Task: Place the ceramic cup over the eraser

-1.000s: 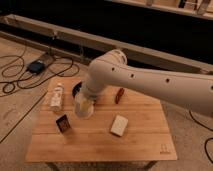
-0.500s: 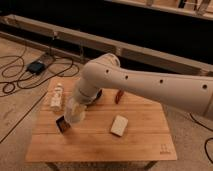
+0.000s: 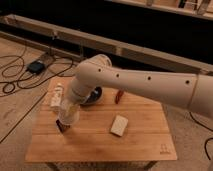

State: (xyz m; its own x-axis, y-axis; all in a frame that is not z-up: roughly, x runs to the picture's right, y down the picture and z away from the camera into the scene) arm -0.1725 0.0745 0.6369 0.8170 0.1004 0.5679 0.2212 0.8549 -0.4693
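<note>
Camera view, looking down at a slant on a small wooden table (image 3: 145,142) that stands on a concrete floor. The white arm (image 3: 145,85) reaches in from the right edge of the picture and bends down over the table's left half. At its end the gripper (image 3: 67,110) is closed on the ceramic cup (image 3: 69,119), gripping it at its upper part. The cup is off the wood and slightly tilted. Directly under and just in front of it stands the eraser (image 3: 62,128), a dark block; whether its top is touching the cup's lower edge or is clear of it cannot be told.

The eraser sits near the table's left edge, with a narrow strip of bare wood between it and that edge and a wider strip toward the front edge. Behind the cup, a white bottle (image 3: 55,95) lies on its side close to the left rear corner. A dark bowl (image 3: 96,96) is half hidden behind the arm near the rear edge, and a thin red stick (image 3: 118,96) lies just right of it. A pale flat block (image 3: 119,125) lies near the table's middle, well apart from the cup. The widest open wood is the right third and the whole front strip.

Black cables (image 3: 15,75) and a power brick (image 3: 36,66) lie on the floor to the left.
</note>
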